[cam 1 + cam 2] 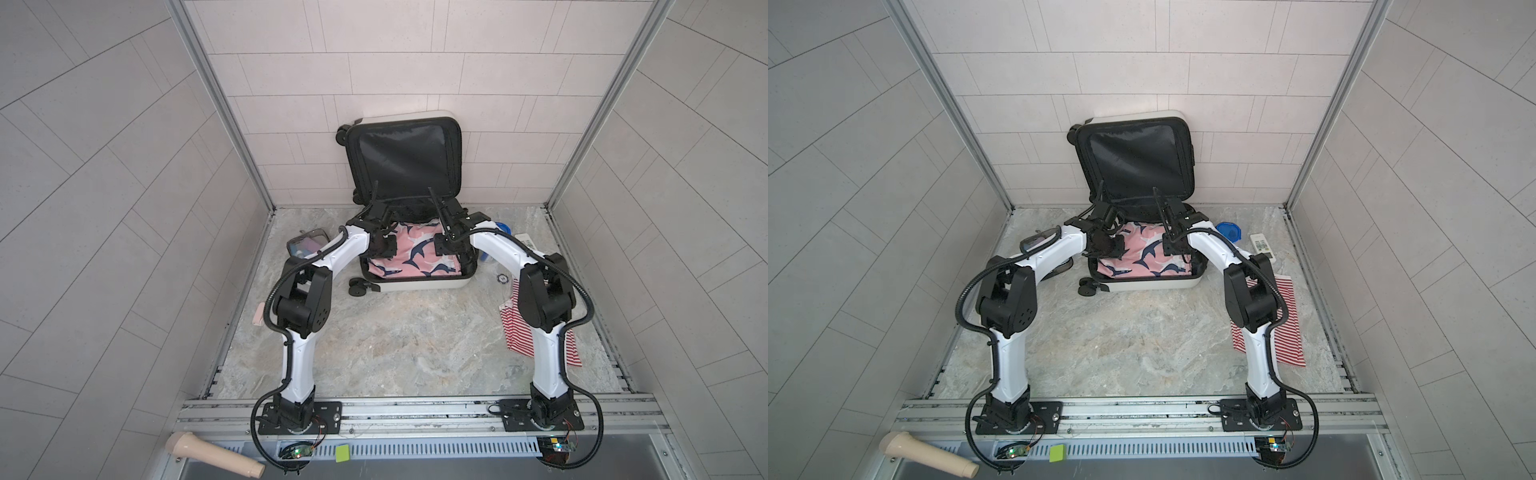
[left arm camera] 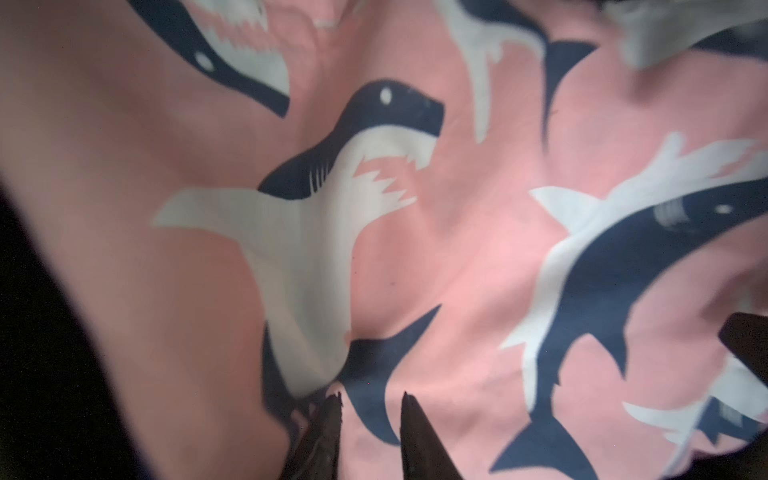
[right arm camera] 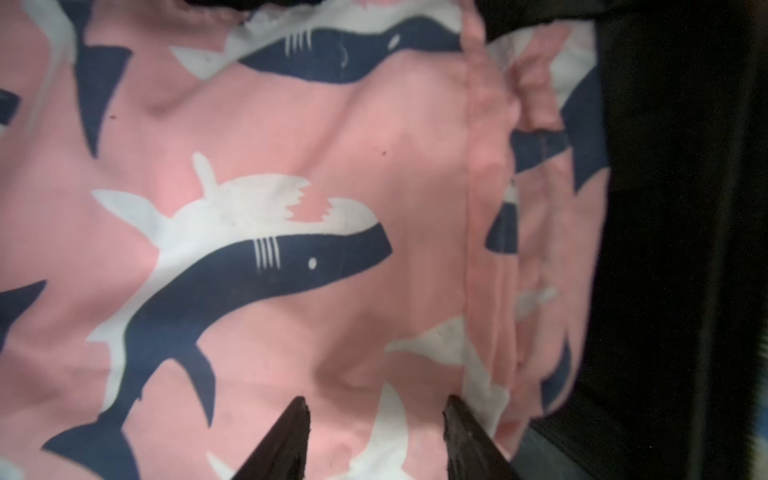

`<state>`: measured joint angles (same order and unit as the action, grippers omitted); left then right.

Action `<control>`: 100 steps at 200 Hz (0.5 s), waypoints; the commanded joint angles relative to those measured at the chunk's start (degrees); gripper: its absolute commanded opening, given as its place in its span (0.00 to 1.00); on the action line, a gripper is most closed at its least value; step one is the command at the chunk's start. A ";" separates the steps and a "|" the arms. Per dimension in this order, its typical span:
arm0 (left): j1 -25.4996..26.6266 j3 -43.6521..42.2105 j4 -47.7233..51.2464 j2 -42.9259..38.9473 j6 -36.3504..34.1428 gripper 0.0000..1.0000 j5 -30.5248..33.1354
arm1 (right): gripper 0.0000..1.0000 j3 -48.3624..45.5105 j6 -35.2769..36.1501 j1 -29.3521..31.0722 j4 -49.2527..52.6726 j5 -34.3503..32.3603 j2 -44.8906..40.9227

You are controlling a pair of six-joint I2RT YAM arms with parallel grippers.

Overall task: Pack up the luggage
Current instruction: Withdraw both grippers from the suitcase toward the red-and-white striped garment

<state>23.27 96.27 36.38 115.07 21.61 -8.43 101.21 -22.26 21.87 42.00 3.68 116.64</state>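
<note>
Left and right jaws hang parted, gripping nothing, over the shark-print cloth [image 1: 415,257] in the luggage [image 1: 415,286]; best to press it flat and tuck edges fully inside.

Both top views look down from high up behind the arms [image 1: 299,361], toward the back wall [image 1: 415,62], and share the whole bench [image 1: 395,340] and the open luggage [image 1: 415,286]. Each wrist camera looks from very near at the shark cloth [image 2: 457,249] inside.
</note>
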 commanded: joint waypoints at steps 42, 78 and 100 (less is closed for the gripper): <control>0.38 -6.62 -1.36 -23.16 -5.08 0.39 -4.83 | 0.59 -12.26 3.47 0.10 1.49 -0.83 -23.02; 0.71 -16.08 -7.27 -33.79 -2.88 0.44 -7.98 | 0.66 -26.08 3.81 -2.31 2.73 -3.53 -35.83; 2.49 -20.40 -8.25 -37.55 -1.61 0.49 -7.97 | 0.70 -34.29 2.85 -4.60 3.53 -4.55 -42.35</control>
<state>24.05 79.92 30.13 79.79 18.83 -14.76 73.47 -19.27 19.27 42.63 1.91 79.07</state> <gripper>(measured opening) 0.474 0.684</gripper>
